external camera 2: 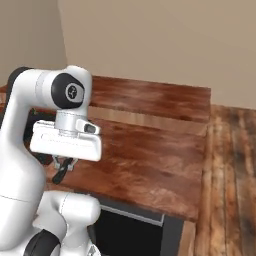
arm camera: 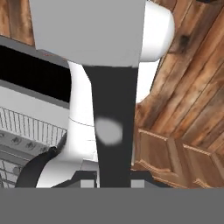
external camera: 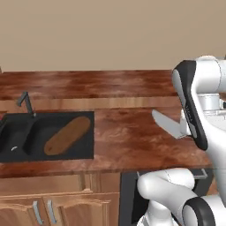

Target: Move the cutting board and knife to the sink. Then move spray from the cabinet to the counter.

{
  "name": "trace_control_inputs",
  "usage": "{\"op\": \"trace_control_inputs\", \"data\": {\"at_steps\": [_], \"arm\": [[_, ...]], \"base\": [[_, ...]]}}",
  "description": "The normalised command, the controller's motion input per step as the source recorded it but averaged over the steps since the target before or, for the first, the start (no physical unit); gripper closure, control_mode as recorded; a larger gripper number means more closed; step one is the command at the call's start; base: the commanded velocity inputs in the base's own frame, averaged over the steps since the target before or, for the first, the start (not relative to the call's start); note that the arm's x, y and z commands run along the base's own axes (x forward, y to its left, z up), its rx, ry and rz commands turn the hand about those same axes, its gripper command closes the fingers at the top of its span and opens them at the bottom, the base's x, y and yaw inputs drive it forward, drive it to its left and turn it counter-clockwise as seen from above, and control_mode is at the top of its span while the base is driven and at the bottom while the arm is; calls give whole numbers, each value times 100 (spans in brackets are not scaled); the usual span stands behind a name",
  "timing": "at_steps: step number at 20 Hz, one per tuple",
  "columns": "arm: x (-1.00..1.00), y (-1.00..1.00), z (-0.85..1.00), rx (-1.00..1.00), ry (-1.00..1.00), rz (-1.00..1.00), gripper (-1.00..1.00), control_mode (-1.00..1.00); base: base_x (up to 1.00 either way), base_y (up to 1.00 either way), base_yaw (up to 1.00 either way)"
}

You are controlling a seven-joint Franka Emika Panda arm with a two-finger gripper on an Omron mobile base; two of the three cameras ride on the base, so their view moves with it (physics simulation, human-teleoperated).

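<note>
- Even, soft, flat rendered light across all three views, with no visible lamp and no hard glare.
- In the left base view, the counter [external camera: 132, 132] shows a mild pale sheen along its back strip toward 12 o'clock.
- The sink [external camera: 26, 152], at 8 o'clock, is the darkest area; the cutting board [external camera: 67, 135] inside it remains clearly readable.
- Edges look slightly soft and low in resolution, with mild jagged stepping along the arm's outline.
- In the right base view, the arm casts only faint shading on the wood beneath it.
- In the hand view, the knife [arm camera: 111, 127] looms very close, its black handle showing one blurred pale highlight near centre.
</note>
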Motion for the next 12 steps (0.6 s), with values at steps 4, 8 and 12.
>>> {"op": "trace_control_inputs", "data": {"at_steps": [4, 8, 12], "arm": [[0, 0, 0, 0, 0, 0, 100, 100], [0, 0, 0, 0, 0, 0, 100, 100], [0, 0, 0, 0, 0, 0, 100, 100]], "base": [[-13, 78, 88], [-1, 67, 87], [1, 51, 53]]}}
